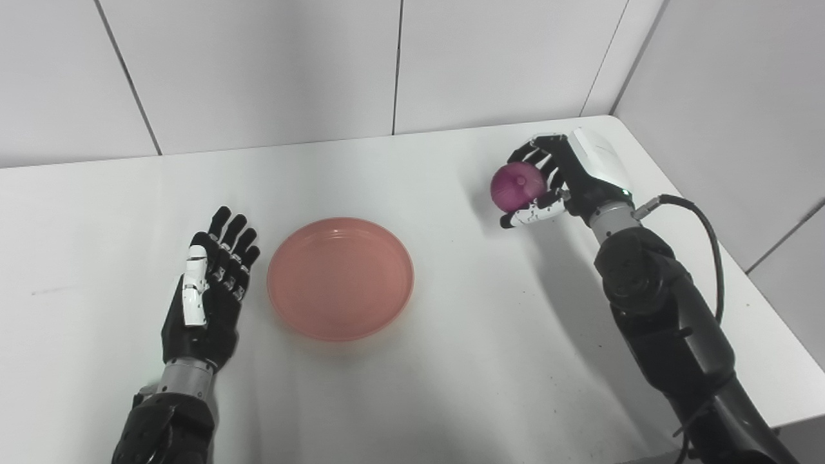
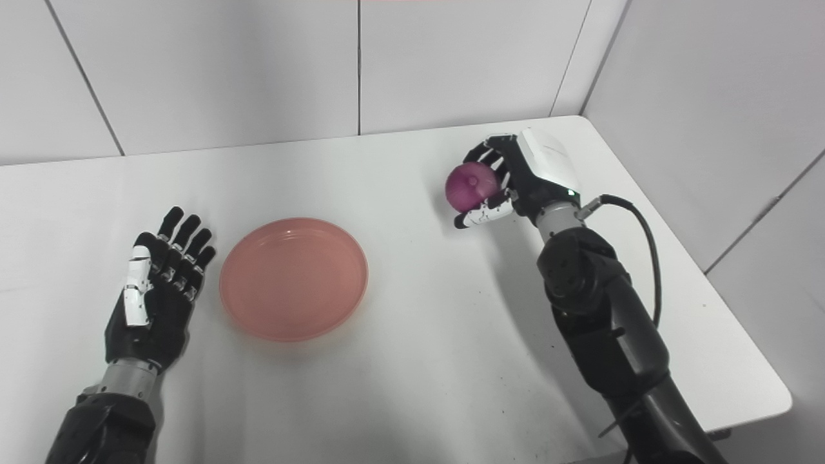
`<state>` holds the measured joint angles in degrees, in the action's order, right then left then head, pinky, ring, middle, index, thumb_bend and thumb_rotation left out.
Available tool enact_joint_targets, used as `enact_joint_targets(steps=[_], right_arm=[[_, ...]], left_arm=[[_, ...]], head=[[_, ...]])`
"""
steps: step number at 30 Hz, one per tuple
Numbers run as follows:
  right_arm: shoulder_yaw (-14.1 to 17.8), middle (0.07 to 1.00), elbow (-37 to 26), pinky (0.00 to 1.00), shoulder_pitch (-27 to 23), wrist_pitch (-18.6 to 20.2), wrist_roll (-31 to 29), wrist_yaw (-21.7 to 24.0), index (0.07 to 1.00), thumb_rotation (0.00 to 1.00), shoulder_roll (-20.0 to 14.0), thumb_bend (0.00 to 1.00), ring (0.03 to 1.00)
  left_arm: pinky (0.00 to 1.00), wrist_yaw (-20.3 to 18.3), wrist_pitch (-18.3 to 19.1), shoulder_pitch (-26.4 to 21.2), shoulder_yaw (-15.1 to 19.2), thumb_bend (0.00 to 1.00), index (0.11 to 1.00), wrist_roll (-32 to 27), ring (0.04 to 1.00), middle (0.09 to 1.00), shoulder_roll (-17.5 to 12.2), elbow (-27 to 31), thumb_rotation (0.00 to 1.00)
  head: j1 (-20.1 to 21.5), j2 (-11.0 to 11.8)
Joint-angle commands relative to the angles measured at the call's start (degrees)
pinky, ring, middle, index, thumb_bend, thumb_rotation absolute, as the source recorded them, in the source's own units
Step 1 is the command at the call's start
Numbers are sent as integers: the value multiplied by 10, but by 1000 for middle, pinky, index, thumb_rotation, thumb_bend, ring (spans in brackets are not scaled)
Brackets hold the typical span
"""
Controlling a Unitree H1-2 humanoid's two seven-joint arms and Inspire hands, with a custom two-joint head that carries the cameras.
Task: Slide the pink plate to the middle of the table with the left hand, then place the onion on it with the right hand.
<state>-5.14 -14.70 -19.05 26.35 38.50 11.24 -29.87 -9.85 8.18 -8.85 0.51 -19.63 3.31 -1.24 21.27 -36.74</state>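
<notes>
You are looking down on a white bench [image 1: 451, 361] that fills most of both views — its surface is plain and matte, with a few tiny dark specks scattered over it and a faint grey smudge near its left edge. Its near right corner is rounded, and its right edge runs back toward the far right corner of the enclosure. Behind it you see a back wall [image 1: 271, 71] of pale grey panels split by thin dark seams, meeting the bench along its far edge. To your right a side wall [image 2: 709, 109] of the same panels closes the corner.
</notes>
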Motion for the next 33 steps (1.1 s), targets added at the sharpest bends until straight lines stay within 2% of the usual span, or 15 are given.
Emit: enact_joint_targets(steps=[1, 8, 13, 18, 21, 25, 33], right_arm=[[-2, 488, -26, 314, -33, -3, 16, 3, 489, 134, 0, 516, 402], [-23, 474, -43, 292, -53, 0, 37, 35, 489, 134, 24, 516, 380], [-37, 518, -42, 368, -64, -16, 35, 42, 488, 133, 39, 516, 446], [-50, 492, -36, 311, -72, -29, 34, 41, 489, 134, 50, 516, 396], [-59, 513, -30, 360, -78, -40, 32, 41, 488, 133, 57, 516, 437], [-71, 456, -13, 284, -85, -64, 26, 33, 488, 133, 70, 516, 358], [-95, 484, 9, 301, -93, -83, 22, 31, 488, 133, 99, 516, 387]], left_arm=[[983, 10, 17, 15, -4, 453, 949, 11, 968, 971, 4, -14, 1000], [988, 13, 15, 17, -5, 445, 951, 16, 971, 972, 12, -12, 1000], [984, 18, 13, 18, -7, 445, 949, 27, 968, 969, 16, -13, 1000], [981, 25, 16, 20, -9, 446, 948, 32, 966, 965, 24, -8, 1000], [972, 27, 15, 22, -13, 443, 952, 36, 961, 964, 27, -5, 1000], [963, 33, 15, 22, -18, 441, 954, 41, 957, 963, 31, -4, 1000], [951, 48, 17, 24, -27, 431, 945, 55, 948, 955, 46, 1, 1000]], head=[[-3, 0], [-14, 3], [-25, 3], [-44, 6], [-52, 7], [-74, 8], [-115, 8]])
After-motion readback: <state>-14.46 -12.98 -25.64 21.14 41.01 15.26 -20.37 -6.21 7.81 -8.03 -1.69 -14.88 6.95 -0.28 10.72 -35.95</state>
